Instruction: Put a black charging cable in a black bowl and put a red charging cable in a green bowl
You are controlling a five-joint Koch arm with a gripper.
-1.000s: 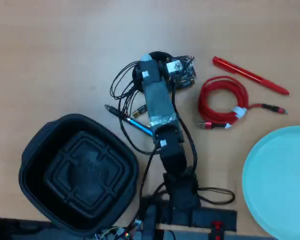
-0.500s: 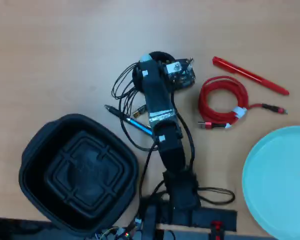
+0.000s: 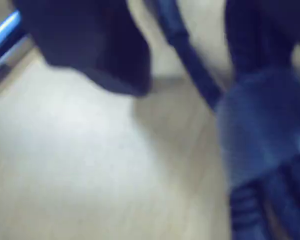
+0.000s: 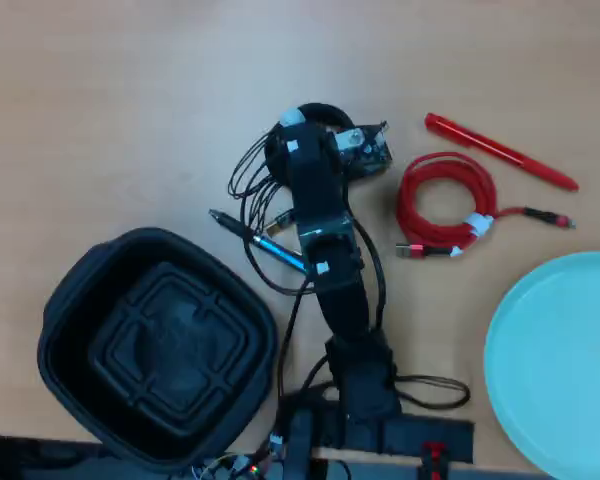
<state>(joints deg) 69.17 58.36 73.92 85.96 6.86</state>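
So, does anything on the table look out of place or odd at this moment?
Nothing looks spilled or damaged. Two things belong to neither bowl: a red pen lies just above the red charging cable, and a dark pen with a blue tip lies among the arm's wires. The black bowl and green bowl are empty.

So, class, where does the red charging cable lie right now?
In the overhead view the red charging cable lies coiled on the table, right of the arm, just below the red pen and up-left of the green bowl, not inside it.
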